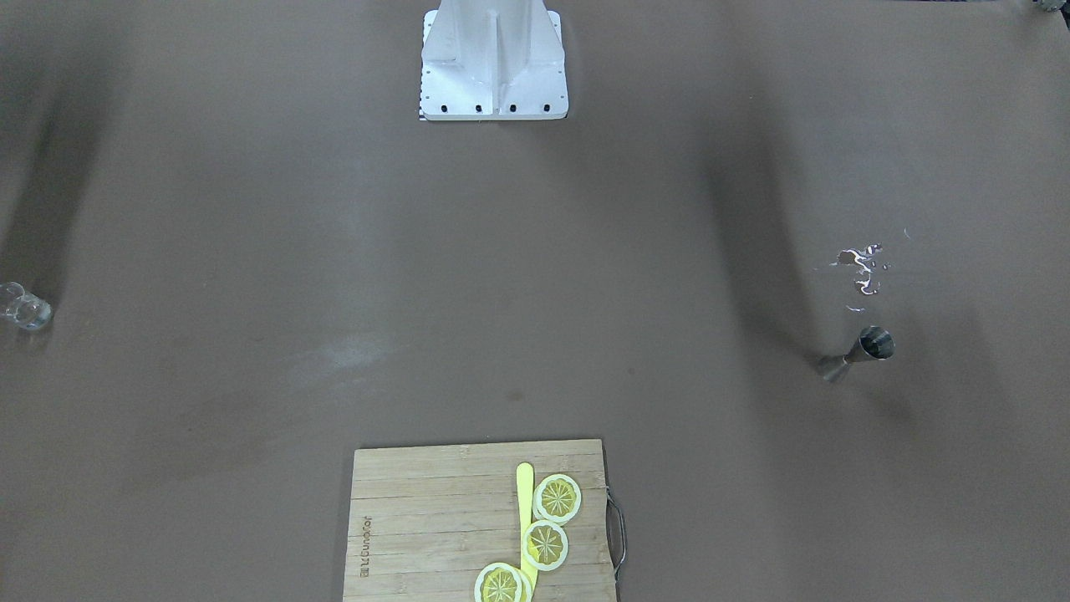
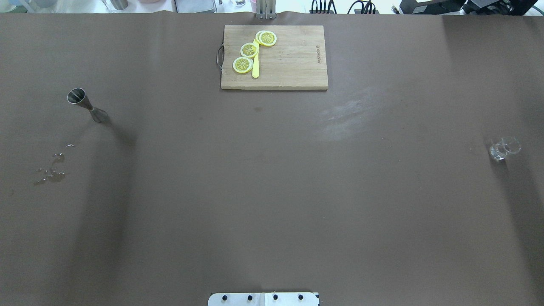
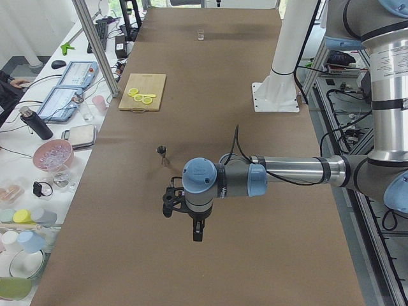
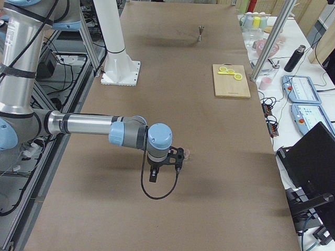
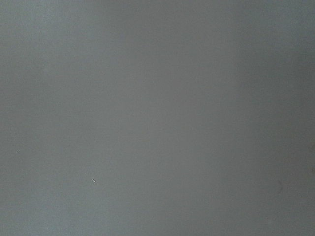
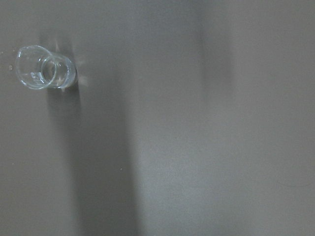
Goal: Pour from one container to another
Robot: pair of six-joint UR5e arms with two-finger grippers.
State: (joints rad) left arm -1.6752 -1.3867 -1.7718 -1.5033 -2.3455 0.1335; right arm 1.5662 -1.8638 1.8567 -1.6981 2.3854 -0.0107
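Note:
The steel jigger (image 1: 857, 355) (image 2: 87, 105) stands upright on the brown table on my left side, small in the exterior left view (image 3: 162, 153). The clear glass (image 1: 23, 308) (image 2: 503, 148) stands far off on my right side, and the right wrist view shows it at upper left (image 6: 44, 73). My left gripper (image 3: 171, 203) hangs above the table nearer the camera than the jigger. My right gripper (image 4: 177, 157) hovers close to the glass. Both show only in side views, so I cannot tell whether they are open or shut. The left wrist view shows only bare table.
A wooden cutting board (image 2: 293, 63) with lemon slices (image 2: 249, 50) and a yellow knife (image 2: 255, 68) lies at the table's far middle. Spilled liquid (image 2: 51, 170) glistens near the jigger. The robot's white base (image 1: 493, 63) stands at the near edge.

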